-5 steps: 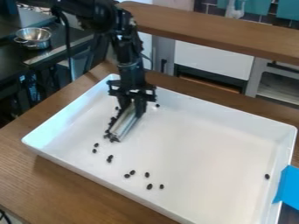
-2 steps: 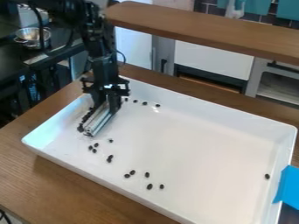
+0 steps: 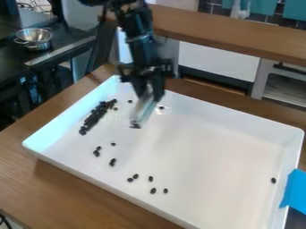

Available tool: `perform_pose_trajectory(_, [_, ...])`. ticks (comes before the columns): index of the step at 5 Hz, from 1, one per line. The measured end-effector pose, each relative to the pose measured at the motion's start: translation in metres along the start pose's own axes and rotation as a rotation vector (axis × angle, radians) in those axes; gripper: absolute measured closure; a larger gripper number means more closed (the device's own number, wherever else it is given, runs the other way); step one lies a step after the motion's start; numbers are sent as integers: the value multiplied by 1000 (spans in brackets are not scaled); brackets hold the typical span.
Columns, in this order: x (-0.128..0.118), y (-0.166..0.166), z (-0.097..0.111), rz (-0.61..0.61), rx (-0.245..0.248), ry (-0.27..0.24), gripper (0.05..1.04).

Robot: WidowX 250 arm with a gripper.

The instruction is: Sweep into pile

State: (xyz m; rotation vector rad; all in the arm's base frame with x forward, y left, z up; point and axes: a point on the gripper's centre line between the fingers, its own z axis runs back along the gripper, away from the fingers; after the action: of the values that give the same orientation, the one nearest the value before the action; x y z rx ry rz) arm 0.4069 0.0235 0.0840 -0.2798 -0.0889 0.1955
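Observation:
The black gripper [image 3: 147,91] hangs over the upper left part of the white tray [image 3: 197,134], shut on a pale, blurred sweeping tool [image 3: 142,112] that slants down to a dark lower edge. Left of the tool, many black beans form a narrow slanting heap [image 3: 95,116] near the tray's left wall. Several single beans lie apart: a few around the tool, some toward the front such as a bean [image 3: 153,190], and one bean [image 3: 273,180] near the right wall.
The tray's raised walls surround the beans on a wooden table [image 3: 60,188]. Blue tape [image 3: 295,191] covers part of the right wall. A raised wooden shelf [image 3: 227,33] runs behind, and a metal bowl [image 3: 35,38] stands at the upper left.
The gripper and tool first moved left, bringing beans along, then came back right, away from the heap. The heap now lies uncovered near the left wall.

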Motion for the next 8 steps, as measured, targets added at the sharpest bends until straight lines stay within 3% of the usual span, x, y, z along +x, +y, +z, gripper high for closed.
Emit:
perform_pose_trajectory(1, [-22,-41,-14,-26,45,-33,704])
perform_pose_trajectory(2, [-50,-73,-32,-49,31,2,704])
perform_pose_trajectory(3, [-61,-78,-42,-58,41,-4,704])
perform_pose_trajectory(6, [-79,-57,-70,-107,98,-26,704])
perform_pose_trajectory(8, [-81,-21,-71,-110,123,-30,704])
